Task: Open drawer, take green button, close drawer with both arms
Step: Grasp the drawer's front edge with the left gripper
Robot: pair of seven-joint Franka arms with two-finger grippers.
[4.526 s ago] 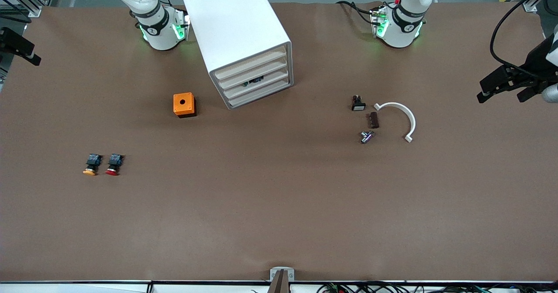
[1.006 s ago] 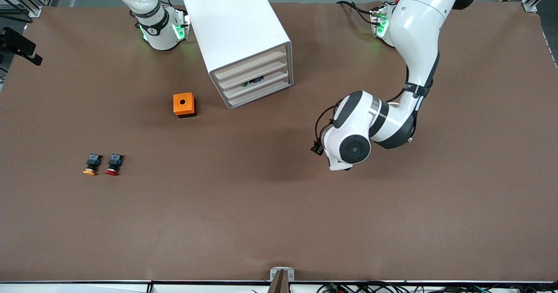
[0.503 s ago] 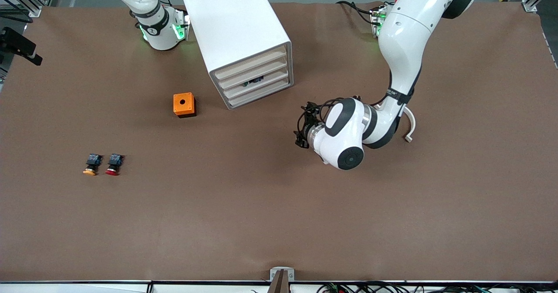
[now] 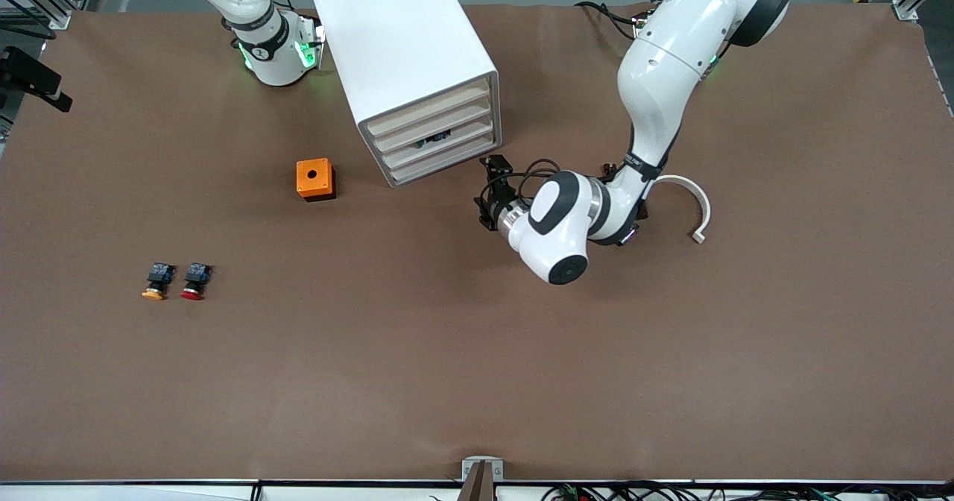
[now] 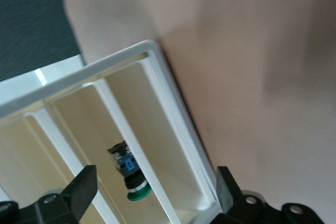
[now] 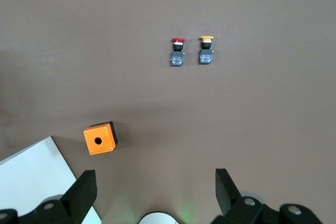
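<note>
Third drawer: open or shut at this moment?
Shut. The drawer front sits flush with the other three in the cabinet; the green button shows inside. The left gripper hovers before it, jaws open.

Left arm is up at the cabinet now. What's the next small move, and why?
Probably ease the left end effector in toward the third drawer front and catch its edge. It hovers open in front of the cabinet, touching nothing, and the drawer with the green button is still in. The right end effector, open, waits high.
</note>
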